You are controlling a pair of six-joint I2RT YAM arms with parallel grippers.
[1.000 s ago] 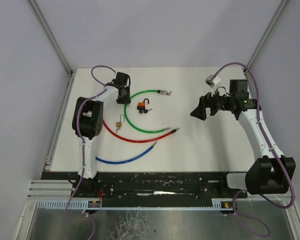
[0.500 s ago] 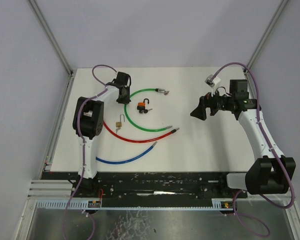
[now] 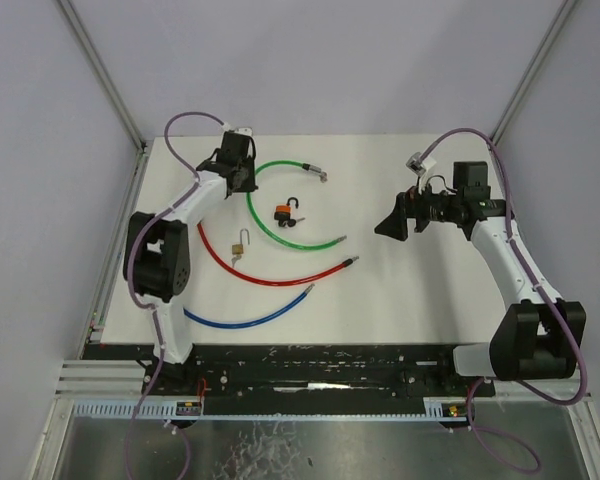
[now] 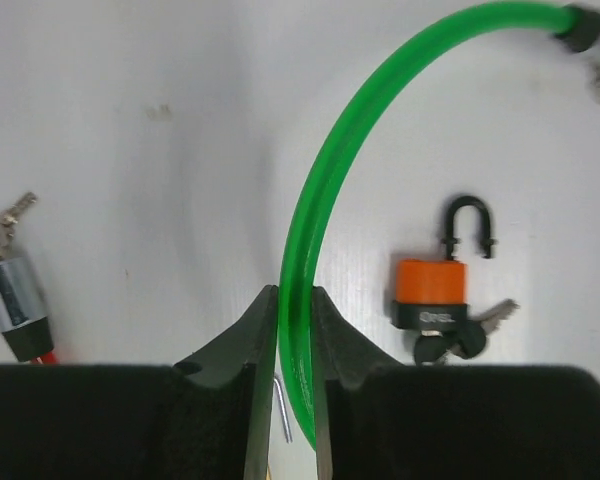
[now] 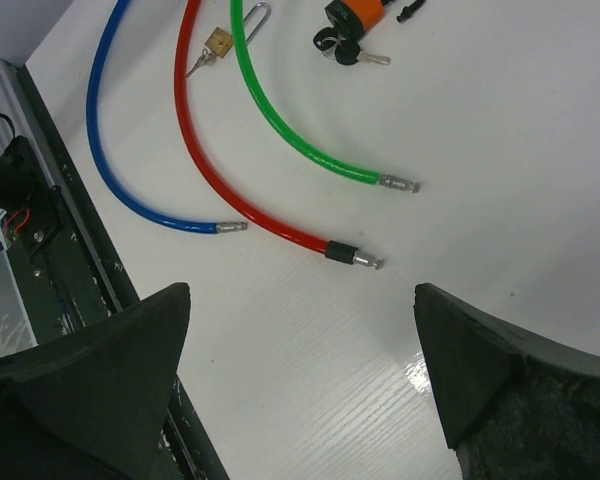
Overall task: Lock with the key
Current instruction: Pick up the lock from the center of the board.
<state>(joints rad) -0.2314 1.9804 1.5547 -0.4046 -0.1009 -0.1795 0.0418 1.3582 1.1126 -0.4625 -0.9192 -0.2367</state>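
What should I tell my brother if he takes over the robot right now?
Left tool: shut on the green cable.
Right tool: open, empty, above the right side of the table.
Orange padlock lies inside the green curve, key in it, touching no cable.
Done: green cable gripped.
Left: probably bring cable and padlock together, then turn the key.

the white table [image 3: 410, 290] bears a green cable [image 3: 257, 217], red cable [image 3: 270, 283], blue cable [image 3: 245, 322], orange padlock [image 3: 283, 211] and brass padlock [image 3: 239, 245].

Left pincer [image 4: 292, 305] dragged the green cable [image 4: 305, 230] farther back.
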